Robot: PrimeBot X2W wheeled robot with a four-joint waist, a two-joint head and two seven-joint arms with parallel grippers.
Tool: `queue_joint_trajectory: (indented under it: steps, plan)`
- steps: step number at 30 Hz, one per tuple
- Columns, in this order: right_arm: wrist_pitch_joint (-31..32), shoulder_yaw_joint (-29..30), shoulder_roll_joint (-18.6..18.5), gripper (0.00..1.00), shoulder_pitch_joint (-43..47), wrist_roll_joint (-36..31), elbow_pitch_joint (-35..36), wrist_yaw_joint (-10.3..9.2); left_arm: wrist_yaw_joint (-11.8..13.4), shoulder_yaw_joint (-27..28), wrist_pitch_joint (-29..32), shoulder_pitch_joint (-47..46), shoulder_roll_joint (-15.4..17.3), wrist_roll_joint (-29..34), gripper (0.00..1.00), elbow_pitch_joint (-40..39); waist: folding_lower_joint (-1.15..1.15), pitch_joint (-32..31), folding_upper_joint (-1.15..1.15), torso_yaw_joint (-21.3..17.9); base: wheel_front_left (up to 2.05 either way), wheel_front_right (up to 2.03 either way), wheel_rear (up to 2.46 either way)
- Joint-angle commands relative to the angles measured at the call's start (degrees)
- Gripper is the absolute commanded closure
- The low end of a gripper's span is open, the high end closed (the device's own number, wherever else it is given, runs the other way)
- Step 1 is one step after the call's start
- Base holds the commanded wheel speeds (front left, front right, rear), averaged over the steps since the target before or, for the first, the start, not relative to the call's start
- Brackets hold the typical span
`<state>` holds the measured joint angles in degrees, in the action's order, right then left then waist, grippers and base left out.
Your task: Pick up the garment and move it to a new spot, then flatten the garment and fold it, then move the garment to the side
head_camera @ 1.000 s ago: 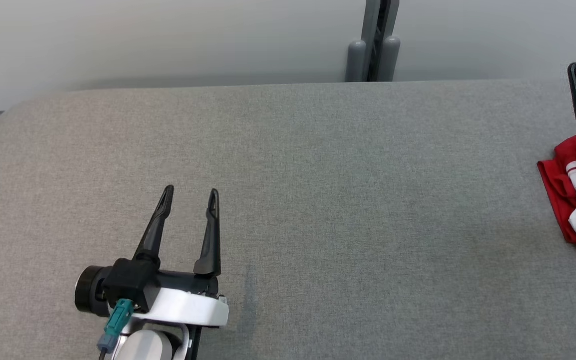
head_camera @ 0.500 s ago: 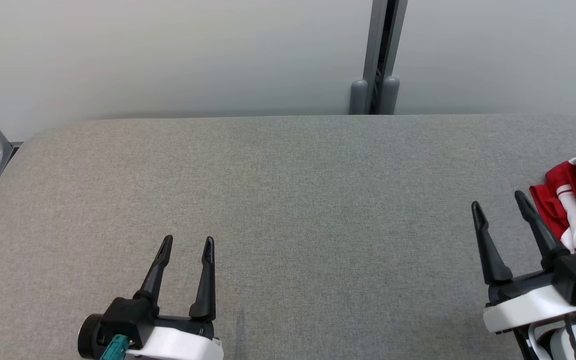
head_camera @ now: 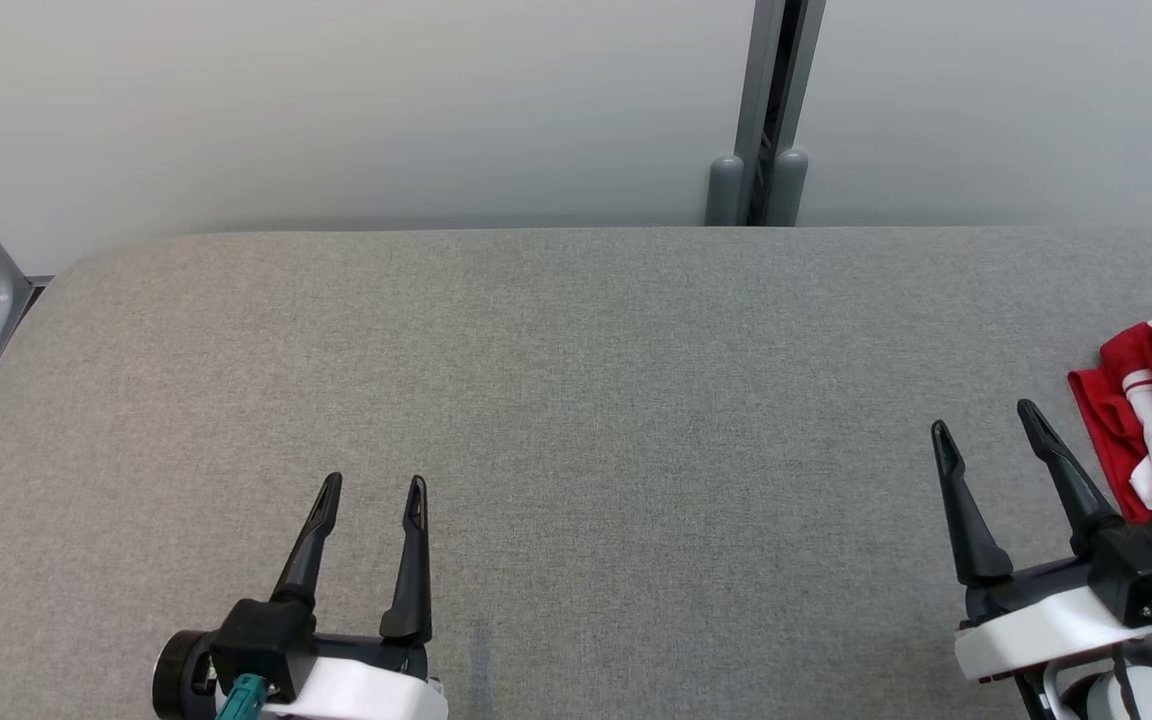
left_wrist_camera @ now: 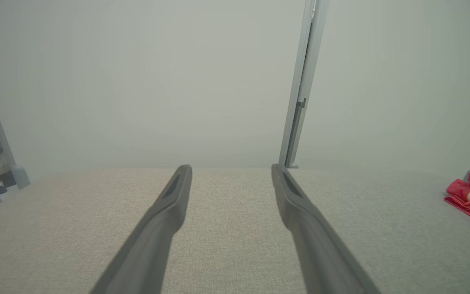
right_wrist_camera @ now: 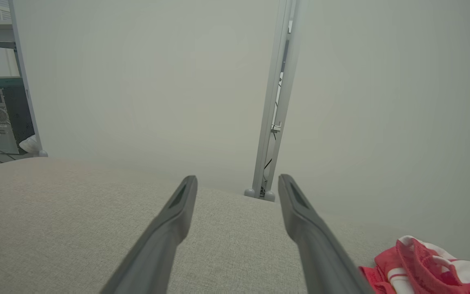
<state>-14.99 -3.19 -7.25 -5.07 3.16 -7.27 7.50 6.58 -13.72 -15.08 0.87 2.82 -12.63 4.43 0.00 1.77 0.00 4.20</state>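
Hovering low over the worktop (head_camera: 576, 400), left claw (head_camera: 375, 482) and right claw (head_camera: 982, 418), both released and empty. Lying bunched at the right edge, just beside right claw: red-white garment (head_camera: 1146, 440). Likely parked aside to free the middle.

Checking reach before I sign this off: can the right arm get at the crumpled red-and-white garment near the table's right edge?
Probably yes: the right gripper stands open just beside the crumpled red-and-white garment, and nothing lies between them on the grey fabric-covered table.
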Motion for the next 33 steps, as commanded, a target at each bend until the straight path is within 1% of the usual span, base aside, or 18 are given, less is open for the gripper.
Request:
queue_joint_trajectory:
  steps: [1, 5, 15, 27, 33]
  plan:
    - [-0.24, 0.05, 0.06, 0.0, 0.69, -0.24, 0.23, -0.02, 0.23, 0.11, -0.08, 0.4, 0.22, 0.05, 0.0, 0.1, 0.0, 0.07, 0.0, 0.0, 0.0, 0.0, 0.0]
    - [-0.24, -0.22, 0.2, 0.0, 0.53, -0.6, 0.14, -0.02, -0.92, 0.23, -0.08, 0.22, 0.22, -0.94, 0.0, 0.5, 0.0, 0.24, 0.0, -0.04, 0.0, 0.0, 0.0]
    - [-0.24, 0.47, 0.07, 0.0, 0.04, -0.01, -0.27, -0.02, -1.45, 0.51, -0.08, 0.05, 0.22, -2.14, 0.0, 0.14, 0.0, 0.43, 0.0, 0.08, 0.0, 0.0, 0.0]
    - [-0.24, 0.72, -0.21, 0.0, 0.6, 0.05, -0.46, -0.02, -1.44, 0.47, -0.08, 0.5, 0.22, -3.03, 0.0, 0.3, 0.0, 0.33, 0.0, 0.45, 0.0, 0.0, 0.0]
    - [-0.24, 0.9, -0.6, 0.0, 0.56, 0.26, -0.58, -0.02, -0.97, 0.35, -0.08, 0.22, 0.22, -3.67, 0.0, 1.11, 0.0, 0.57, 0.0, 0.62, 0.0, 0.0, 0.0]
